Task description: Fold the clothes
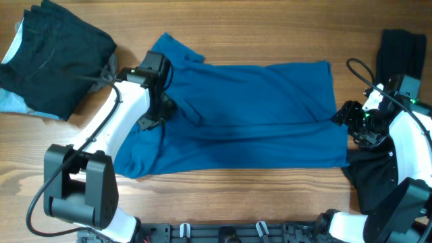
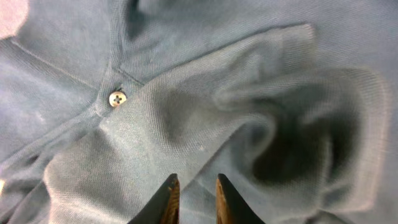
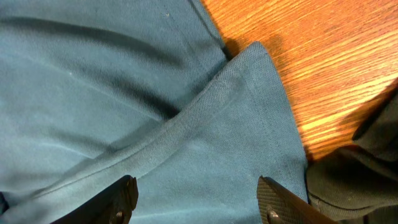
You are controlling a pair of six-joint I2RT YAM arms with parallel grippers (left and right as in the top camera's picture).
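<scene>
Blue cotton polo, item for folding; entry taken from each pincer outward.

Left pincer [image 2: 194,193]: tips drawn narrow, a slim gap between them, no cloth seen caught. It hangs directly over the collar end of the blue knitted polo shirt [image 1: 256,115], with the small pale button [image 2: 117,98] of the placket just ahead and to one side, and a rumpled fold of fabric ahead on the other.

Right pincer [image 3: 199,199]: fingers spread wide, empty, poised over the shirt's hem edge, whose stitched corner [image 3: 255,56] lies just ahead, on the wooden table [image 1: 270,34].

Shirt: spread nearly flat across the middle of the table, long axis running from left arm to right arm, collar towards the left, hem towards the right. Each arm thus stands at its own end; the left is nearer the collar, the right nearer the hem. Judgement: any lengthwise fold turns on this alignment.

Adjacent: a black folded garment [image 1: 54,61] beyond the left arm; a dark crumpled garment [image 1: 378,182] touching the hem beside the right arm.
</scene>
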